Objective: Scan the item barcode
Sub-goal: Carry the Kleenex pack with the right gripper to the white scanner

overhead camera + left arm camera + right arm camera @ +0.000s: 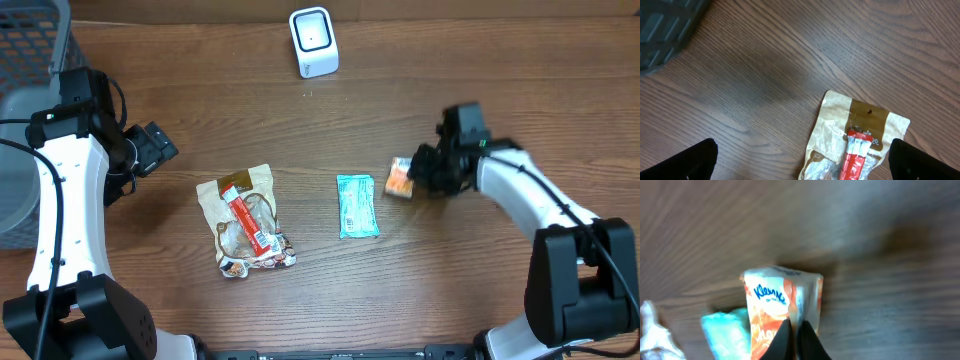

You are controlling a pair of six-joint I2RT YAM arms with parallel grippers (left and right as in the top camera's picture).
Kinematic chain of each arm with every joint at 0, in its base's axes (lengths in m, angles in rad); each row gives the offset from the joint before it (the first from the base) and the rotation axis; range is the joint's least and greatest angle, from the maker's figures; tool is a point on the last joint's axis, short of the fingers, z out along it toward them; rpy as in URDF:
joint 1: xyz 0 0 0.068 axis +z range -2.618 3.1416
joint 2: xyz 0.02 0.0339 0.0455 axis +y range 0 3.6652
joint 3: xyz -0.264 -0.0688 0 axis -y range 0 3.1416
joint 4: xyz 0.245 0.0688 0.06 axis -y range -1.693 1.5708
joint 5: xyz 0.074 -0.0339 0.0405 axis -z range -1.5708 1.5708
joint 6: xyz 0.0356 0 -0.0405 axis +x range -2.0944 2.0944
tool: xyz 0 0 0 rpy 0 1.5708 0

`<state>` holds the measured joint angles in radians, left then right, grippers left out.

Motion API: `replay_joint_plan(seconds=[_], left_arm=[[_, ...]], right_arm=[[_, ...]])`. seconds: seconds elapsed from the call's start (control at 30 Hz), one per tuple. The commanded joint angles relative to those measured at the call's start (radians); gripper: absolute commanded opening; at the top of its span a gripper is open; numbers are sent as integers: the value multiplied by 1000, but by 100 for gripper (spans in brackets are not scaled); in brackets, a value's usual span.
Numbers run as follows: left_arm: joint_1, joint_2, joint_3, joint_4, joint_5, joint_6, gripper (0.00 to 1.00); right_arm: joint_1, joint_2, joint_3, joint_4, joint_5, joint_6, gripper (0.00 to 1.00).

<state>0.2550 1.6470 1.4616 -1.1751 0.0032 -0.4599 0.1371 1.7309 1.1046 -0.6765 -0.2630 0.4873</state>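
Note:
An orange-and-white Kleenex tissue pack (399, 179) lies right of the table's middle. My right gripper (418, 172) is shut on the pack's right edge. In the right wrist view the two dark fingers (809, 342) pinch a thin fold of the tissue pack (775, 295), with the right gripper (795, 337) at the bottom of the frame. The white barcode scanner (313, 41) stands at the far edge, well apart from the pack. My left gripper (155, 148) hangs open at the left; in its wrist view the left gripper (802, 167) is spread wide above a tan snack bag (860, 135).
A teal packet (357, 205) lies just left of the tissue pack, and shows as the teal packet (727, 332) in the right wrist view. The tan snack bag (245, 220) with a red stick sits left of centre. A grey mesh basket (30, 60) fills the far left corner.

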Motion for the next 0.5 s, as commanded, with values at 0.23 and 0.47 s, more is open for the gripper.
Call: replay_joint_plan(seconds=[0.23, 0.47], left_arm=[[-7, 0, 21, 2, -4, 19, 100], [-7, 0, 21, 2, -4, 19, 100]], right_arm=[[-1, -24, 758, -472, 135, -129, 3], [27, 105, 1259, -675, 135, -140, 3]])
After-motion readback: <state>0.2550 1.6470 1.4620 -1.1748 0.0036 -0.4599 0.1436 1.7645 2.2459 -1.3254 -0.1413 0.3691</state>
